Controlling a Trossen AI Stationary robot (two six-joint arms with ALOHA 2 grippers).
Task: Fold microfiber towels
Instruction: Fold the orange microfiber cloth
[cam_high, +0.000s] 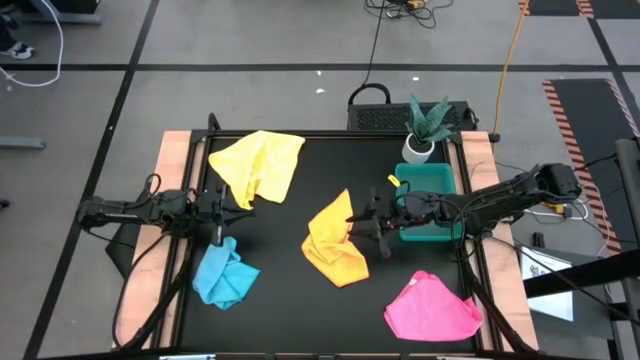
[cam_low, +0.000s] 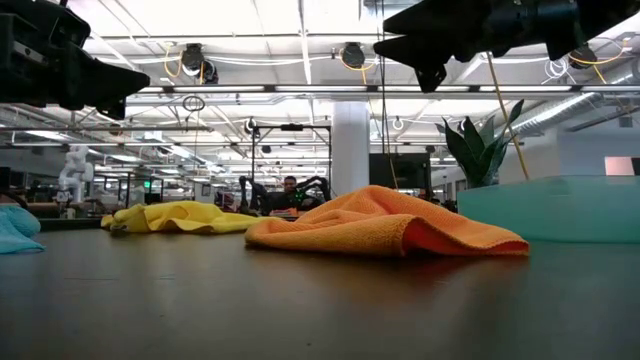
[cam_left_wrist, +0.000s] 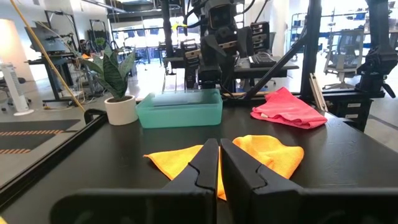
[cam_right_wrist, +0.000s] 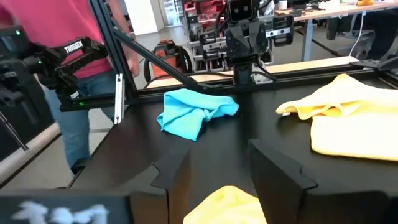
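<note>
Four towels lie crumpled on the black table. An orange-yellow towel (cam_high: 335, 248) is in the middle, a yellow towel (cam_high: 258, 165) at the far left, a light blue towel (cam_high: 225, 275) at the near left and a pink towel (cam_high: 430, 308) at the near right. My right gripper (cam_high: 358, 222) hovers open above the orange-yellow towel's far right part (cam_right_wrist: 227, 205), clear of it. My left gripper (cam_high: 240, 212) is shut and empty above bare table between the yellow and the blue towel, pointing at the orange-yellow towel (cam_left_wrist: 261, 155).
A green plastic tray (cam_high: 425, 180) stands at the right under my right arm, with a potted plant (cam_high: 425, 135) behind it at the far right. A person in a red shirt (cam_right_wrist: 74, 25) stands beyond the table's near left corner. Bare table shows in the near middle.
</note>
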